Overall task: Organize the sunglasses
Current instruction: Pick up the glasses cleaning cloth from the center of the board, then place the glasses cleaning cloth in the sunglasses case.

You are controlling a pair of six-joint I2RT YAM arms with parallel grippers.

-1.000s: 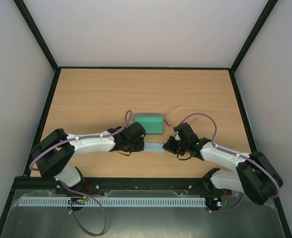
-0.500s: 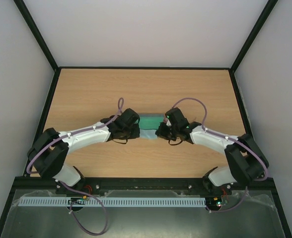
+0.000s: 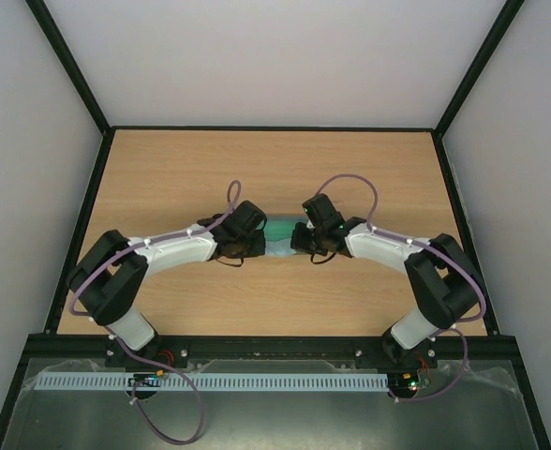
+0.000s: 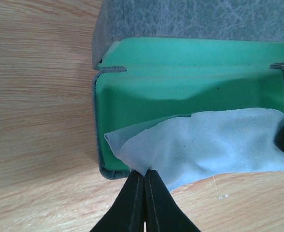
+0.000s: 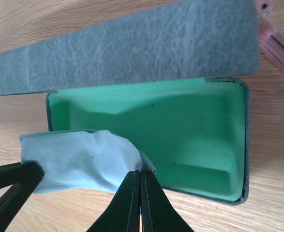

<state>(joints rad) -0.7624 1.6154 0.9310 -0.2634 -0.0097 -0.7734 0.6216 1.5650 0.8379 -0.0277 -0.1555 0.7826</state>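
Observation:
The grey-blue case [image 4: 190, 19] lies open, its green lining [image 5: 180, 130] showing; from above it sits between the two wrists [image 3: 280, 228]. The pale blue cloth [image 4: 214, 145] hangs over the case's near edge, partly inside. My left gripper [image 4: 145, 175] is shut on the cloth's left corner. My right gripper [image 5: 140, 175] is shut on the cloth's [image 5: 79, 162] right corner. Of the sunglasses, only a pink arm [image 5: 277, 43] shows, beside the case's far right end. In the top view my left gripper [image 3: 260, 246] and right gripper [image 3: 300, 246] flank the cloth.
The wooden table [image 3: 163, 178] has black edges and white walls around it. Purple cables loop over both wrists. The left gripper's fingers [image 5: 11, 180] show at the bottom left of the right wrist view.
Both grippers have moved away from the near side toward the case, carrying the cloth from the table in front of it onto the case's near edge.

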